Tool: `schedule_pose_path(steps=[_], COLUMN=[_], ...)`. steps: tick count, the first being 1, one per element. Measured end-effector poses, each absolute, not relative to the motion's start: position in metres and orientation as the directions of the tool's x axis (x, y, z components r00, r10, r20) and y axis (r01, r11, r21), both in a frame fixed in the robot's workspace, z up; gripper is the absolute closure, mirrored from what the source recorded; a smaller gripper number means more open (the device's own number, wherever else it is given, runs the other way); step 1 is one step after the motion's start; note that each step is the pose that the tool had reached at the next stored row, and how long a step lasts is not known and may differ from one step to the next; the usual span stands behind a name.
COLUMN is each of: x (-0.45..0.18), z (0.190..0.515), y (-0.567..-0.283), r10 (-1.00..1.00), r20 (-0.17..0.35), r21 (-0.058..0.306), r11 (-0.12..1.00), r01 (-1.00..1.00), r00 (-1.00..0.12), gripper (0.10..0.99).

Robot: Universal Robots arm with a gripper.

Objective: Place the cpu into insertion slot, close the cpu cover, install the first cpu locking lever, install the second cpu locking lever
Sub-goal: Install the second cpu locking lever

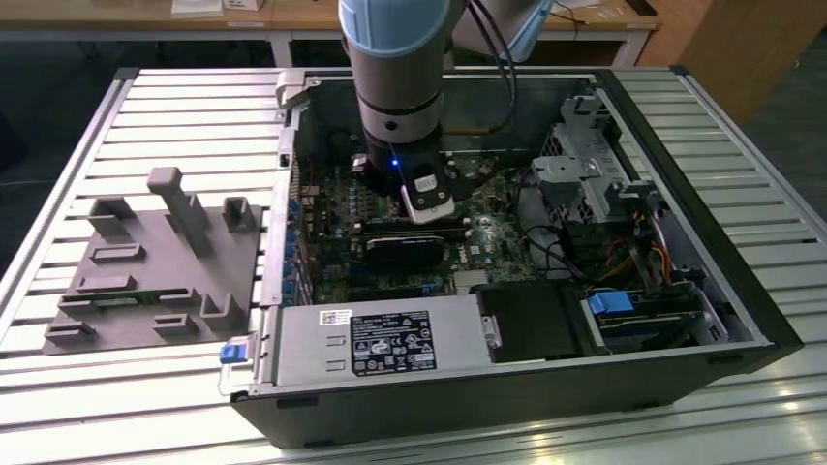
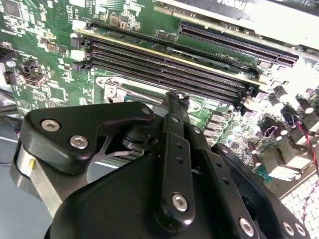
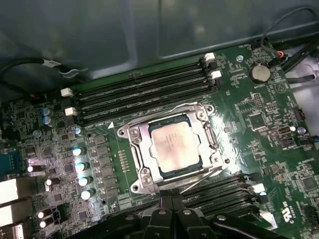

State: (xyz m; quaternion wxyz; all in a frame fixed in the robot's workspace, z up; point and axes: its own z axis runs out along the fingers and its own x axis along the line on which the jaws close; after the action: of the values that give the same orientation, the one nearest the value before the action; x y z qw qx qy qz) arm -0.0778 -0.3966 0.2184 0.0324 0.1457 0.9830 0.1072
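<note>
In the first wrist view the cpu (image 3: pixel 174 144), a silvery square chip, lies flat in the insertion slot (image 3: pixel 130 133) on the green board. The cpu cover (image 3: pixel 142 159), a thin silver frame, lies down around the chip. One locking lever (image 3: pixel 169 108) runs along the side next to the memory slots. The other locking lever (image 3: pixel 199 180), a thin wire, slants off the socket's corner toward my gripper (image 3: pixel 167 203). The fingertips are shut together with nothing seen between them, just short of the socket's edge. The second wrist view has the gripper (image 2: pixel 172 97) above the socket rim (image 2: pixel 117 89).
The arm reaches down into an open computer case (image 1: pixel 723 320). Inside are a grey power supply box (image 1: pixel 375 344), a black ribbed block (image 1: pixel 401 247), drive cages and cables on the exterior view's right. Memory slots (image 3: pixel 144 92) flank the socket. A grey fixture (image 1: pixel 142 262) lies outside the case.
</note>
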Motion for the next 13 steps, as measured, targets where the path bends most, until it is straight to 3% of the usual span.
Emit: schedule_pose_path(steps=[13], x=[-0.0866], z=[0.2094], y=[-0.4061], r10=[0.276], r20=[-0.014], r21=[0.281], r11=[0.924], r01=[0.261], r00=[-0.961], gripper=[0.984])
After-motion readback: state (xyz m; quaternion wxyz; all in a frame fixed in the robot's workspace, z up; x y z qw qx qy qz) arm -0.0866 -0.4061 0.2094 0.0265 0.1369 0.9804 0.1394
